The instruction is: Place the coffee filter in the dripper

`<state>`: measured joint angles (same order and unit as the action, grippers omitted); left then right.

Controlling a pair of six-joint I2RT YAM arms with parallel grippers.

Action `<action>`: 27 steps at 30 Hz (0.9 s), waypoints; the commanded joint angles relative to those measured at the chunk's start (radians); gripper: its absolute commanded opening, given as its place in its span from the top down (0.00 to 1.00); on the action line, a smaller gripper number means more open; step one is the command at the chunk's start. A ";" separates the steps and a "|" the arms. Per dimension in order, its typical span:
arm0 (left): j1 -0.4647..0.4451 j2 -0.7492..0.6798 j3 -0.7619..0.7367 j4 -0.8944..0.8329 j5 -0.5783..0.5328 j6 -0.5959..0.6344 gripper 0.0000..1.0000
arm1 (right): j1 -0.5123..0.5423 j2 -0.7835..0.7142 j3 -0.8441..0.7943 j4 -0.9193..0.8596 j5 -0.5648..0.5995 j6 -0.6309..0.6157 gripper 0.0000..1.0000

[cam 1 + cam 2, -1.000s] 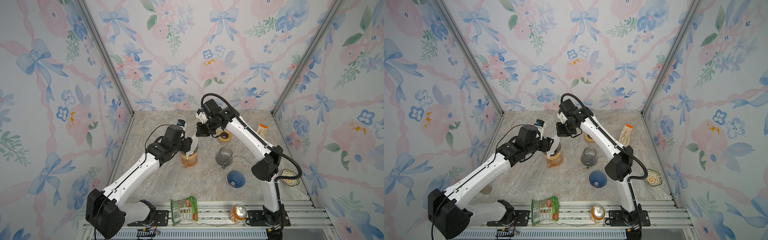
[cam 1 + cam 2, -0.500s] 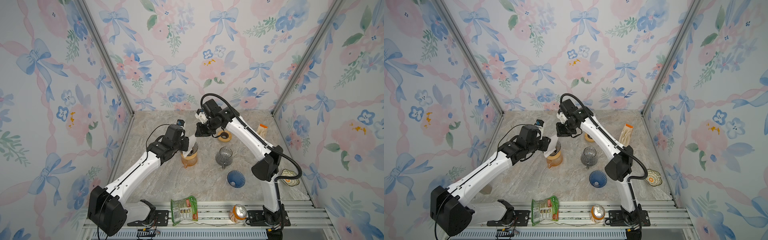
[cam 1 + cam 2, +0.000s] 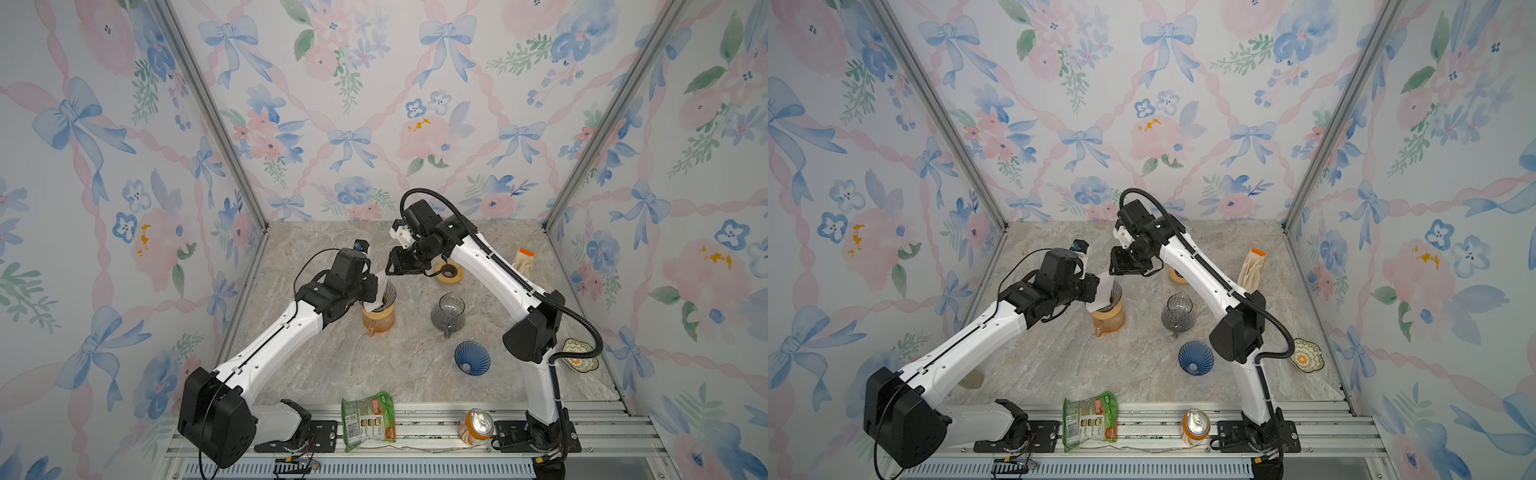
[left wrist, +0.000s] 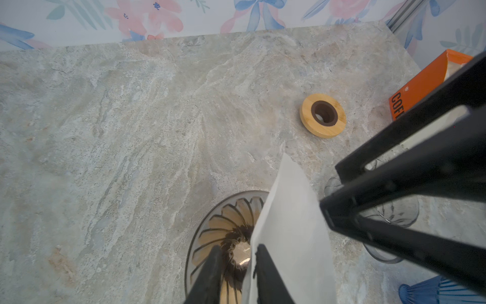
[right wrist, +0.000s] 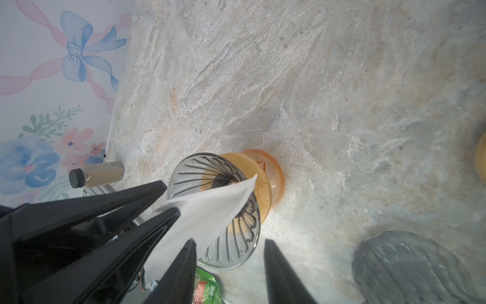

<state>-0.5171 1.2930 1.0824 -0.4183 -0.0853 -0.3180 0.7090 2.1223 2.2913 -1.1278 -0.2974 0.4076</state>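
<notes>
The coffee filter is a white paper cone that stands tip-down in the dripper, a clear ribbed glass cone with a wooden collar on an orange carafe. My left gripper reaches over the dripper with its jaws a narrow gap apart. The filter lies against one finger, its edge just inside the gap. My right gripper hangs open just behind and above, nothing between its fingers; the filter ends beside one finger.
A wooden ring, a grey glass carafe and a blue dripper stand to the right. An orange-topped filter box leans at the back right, near a patterned dish. A green packet and a can lie on the front rail.
My right gripper has opened and let go of the filter. My left gripper's jaws have narrowed around the filter's edge over the dripper. The arms have barely shifted.
</notes>
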 commanded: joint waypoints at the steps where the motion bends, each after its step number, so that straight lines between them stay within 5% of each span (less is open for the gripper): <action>1: 0.008 -0.001 -0.006 -0.009 0.019 -0.010 0.75 | 0.017 -0.041 -0.019 0.027 0.024 0.038 0.48; 8: 0.011 -0.013 -0.021 -0.009 0.031 -0.015 0.76 | 0.050 -0.013 -0.015 0.013 0.058 0.060 0.43; 27: 0.027 -0.064 -0.071 -0.010 0.033 -0.031 0.77 | 0.053 0.033 0.028 -0.133 0.120 -0.024 0.49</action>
<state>-0.4965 1.2545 1.0283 -0.4179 -0.0628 -0.3267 0.7593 2.1311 2.2818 -1.1923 -0.2073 0.4194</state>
